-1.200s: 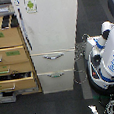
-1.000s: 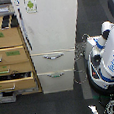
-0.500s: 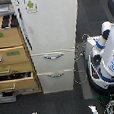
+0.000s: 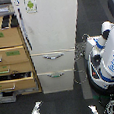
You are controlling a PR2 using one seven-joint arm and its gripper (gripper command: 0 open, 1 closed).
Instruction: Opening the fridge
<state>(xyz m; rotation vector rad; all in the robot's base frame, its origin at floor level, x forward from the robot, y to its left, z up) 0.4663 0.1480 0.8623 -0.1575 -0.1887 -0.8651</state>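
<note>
The tall white fridge stands in the middle of the exterior view. Its large upper door is shut and carries a small green-figure sticker near the top. Below it are two shut drawers with curved silver handles, the upper and the lower. The inside of the fridge is hidden. A white gripper with open fingers shows at the bottom left, and part of another at the bottom right.
A tan wooden drawer cabinet stands against the fridge on the exterior view's left, with a lower drawer pulled out. A white and blue robot body with cables stands on the exterior view's right. Dark floor lies in front.
</note>
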